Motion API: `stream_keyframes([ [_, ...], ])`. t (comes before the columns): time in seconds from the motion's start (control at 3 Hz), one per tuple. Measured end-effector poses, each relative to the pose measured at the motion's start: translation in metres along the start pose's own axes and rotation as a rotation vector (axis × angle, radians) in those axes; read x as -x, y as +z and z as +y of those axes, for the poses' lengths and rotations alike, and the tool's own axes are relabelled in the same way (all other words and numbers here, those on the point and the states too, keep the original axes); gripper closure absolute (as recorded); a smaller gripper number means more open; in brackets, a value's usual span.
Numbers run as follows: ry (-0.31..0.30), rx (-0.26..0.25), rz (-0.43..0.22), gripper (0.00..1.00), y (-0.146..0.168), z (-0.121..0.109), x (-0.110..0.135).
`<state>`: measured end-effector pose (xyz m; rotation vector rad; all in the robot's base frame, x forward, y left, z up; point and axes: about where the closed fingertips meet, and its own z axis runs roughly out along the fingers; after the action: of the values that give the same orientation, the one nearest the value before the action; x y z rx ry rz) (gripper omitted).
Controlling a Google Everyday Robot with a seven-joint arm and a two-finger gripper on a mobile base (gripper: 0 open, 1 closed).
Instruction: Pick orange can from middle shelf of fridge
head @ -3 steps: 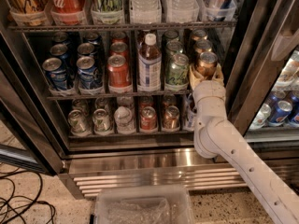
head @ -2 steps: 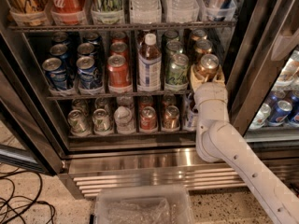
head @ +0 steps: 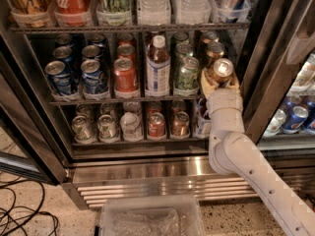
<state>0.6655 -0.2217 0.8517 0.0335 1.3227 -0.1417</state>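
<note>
**Gripping the orange can at the right end of the middle shelf**

The gripper (head: pixel 220 78) is at the right end of the middle shelf (head: pixel 98 101) of the fridge (head: pixel 147 167), just in front of the row of cans. Its two pale fingers (head: pixel 206 80) are closed around the orange can (head: pixel 223 68), one on each side of the can body. The silver lid and pull tab of the can point toward the camera, so the can looks tilted forward rather than upright. Whether its bottom touches the tray cannot be seen, because the gripper covers it. More copper-coloured cans (head: pixel 215 49) stand behind it in the same lane.

The white arm (head: pixel 246 168) rises from the lower right corner and passes in front of the steel base grille. To the left of the held can, the shelf carries a green can (head: pixel 187 73), a white-capped bottle (head: pixel 158 65), a red can (head: pixel 125 75) and blue cans (head: pixel 59 76). On the floor below the fridge lies a clear plastic bin (head: pixel 147 205), and dark cables (head: pixel 19 210) lie at the left.
</note>
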Motion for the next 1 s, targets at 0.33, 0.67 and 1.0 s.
stream_keyframes([
  [0.33, 0.002, 0.007, -0.005, 1.0, -0.0029, 0.0013, 0.0026],
  [0.67, 0.003, 0.017, -0.007, 1.0, -0.0056, 0.0028, 0.0051],
  [1.0, 0.005, 0.028, -0.007, 1.0, -0.0084, 0.0043, 0.0079],
])
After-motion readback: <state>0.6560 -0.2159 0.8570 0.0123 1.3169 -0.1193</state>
